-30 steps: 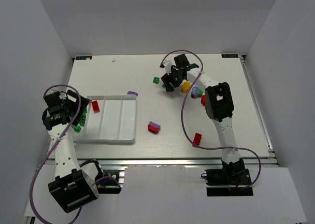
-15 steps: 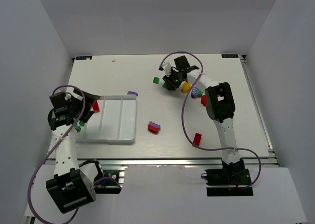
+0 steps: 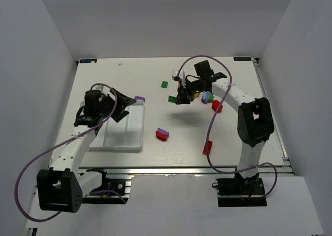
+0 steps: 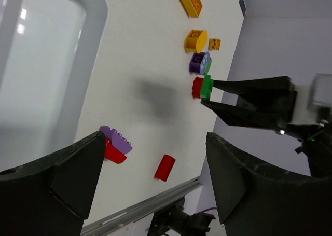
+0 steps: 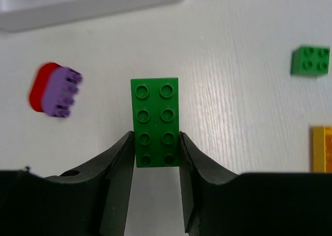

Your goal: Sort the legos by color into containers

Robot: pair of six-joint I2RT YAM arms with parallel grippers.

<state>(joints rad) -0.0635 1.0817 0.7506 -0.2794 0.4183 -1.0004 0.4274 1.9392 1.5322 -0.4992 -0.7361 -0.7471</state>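
Right end effector (image 5: 155, 140) lifted one green lego (image 5: 154, 109).

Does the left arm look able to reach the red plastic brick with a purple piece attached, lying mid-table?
Probably yes: the open, empty left claw faces the red plastic brick with a purple piece attached, with only the tray's right part and bare table between.

White table (image 3: 129, 75), faintly wood-grained in the right wrist view. Boxed in by a pale back wall (image 3: 166, 18), a left wall (image 3: 36, 65) and a right wall (image 3: 303, 65). Metal rail (image 3: 171, 171) along the near edge, with a side rail (image 3: 270, 111) up the right edge. Small dark tags (image 3: 87, 60) at both far corners. Tiny speck (image 3: 120, 64) near the far left tag.
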